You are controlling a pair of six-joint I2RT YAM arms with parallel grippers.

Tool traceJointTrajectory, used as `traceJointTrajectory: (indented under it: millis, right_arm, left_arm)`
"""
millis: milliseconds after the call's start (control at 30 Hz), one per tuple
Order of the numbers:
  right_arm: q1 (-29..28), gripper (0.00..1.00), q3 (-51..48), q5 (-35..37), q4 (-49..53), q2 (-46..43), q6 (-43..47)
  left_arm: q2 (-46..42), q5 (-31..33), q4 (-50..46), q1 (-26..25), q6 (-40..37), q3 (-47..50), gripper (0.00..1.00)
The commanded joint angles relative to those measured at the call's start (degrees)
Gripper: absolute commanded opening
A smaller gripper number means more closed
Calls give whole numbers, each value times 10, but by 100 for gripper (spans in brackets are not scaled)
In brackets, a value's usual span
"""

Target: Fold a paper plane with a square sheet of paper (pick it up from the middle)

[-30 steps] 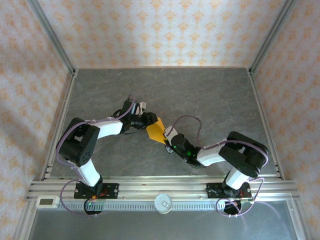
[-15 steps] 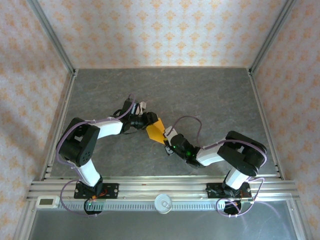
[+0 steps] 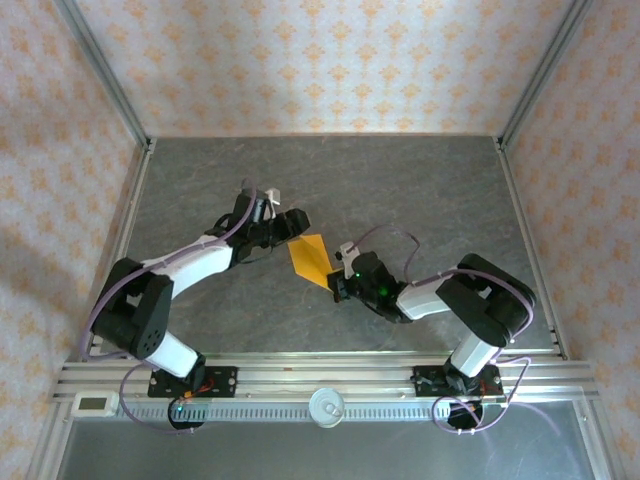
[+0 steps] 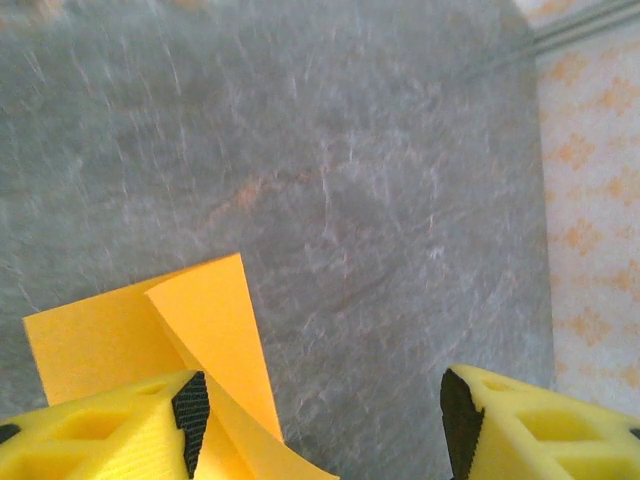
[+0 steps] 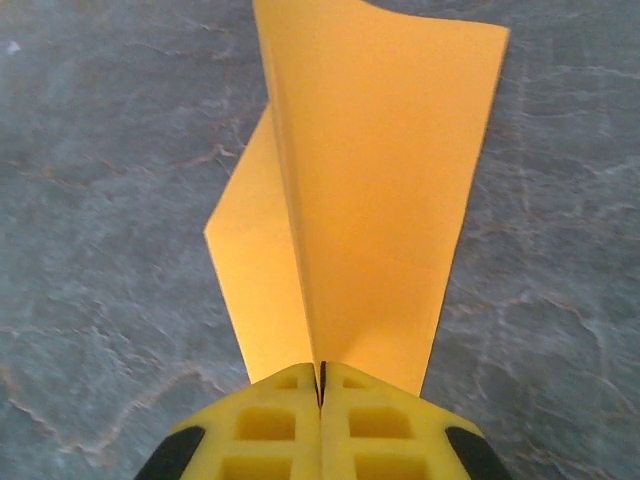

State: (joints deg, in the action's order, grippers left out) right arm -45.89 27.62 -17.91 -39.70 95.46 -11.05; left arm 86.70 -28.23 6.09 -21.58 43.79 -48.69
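light: bright, even | shadows: faint, soft on table [image 3: 400, 180] | left wrist: slight motion blur | right wrist: sharp

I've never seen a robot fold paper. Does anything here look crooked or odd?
The orange paper stands out: pinched at one end in the shut right claw, it doesn't lie flat. One flap stands up from the crease, the other sits lower over the table, and the far corner curls. The left claw hangs open beside it.
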Motion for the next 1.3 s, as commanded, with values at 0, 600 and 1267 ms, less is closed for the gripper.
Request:
traceJointTrajectory:
  millis: [0, 600, 1267]
  right_arm:
    - [11, 0, 23, -74, 14, 20, -47]
    - [26, 0, 55, -136, 32, 85, -135]
    - [48, 0, 64, -215, 4, 116, -262]
  left_arm:
    - [-25, 47, -28, 5, -16, 13, 66]
    - [-37, 5, 8, 7, -5, 61, 51]
    - [38, -96, 137, 6, 45, 95, 0]
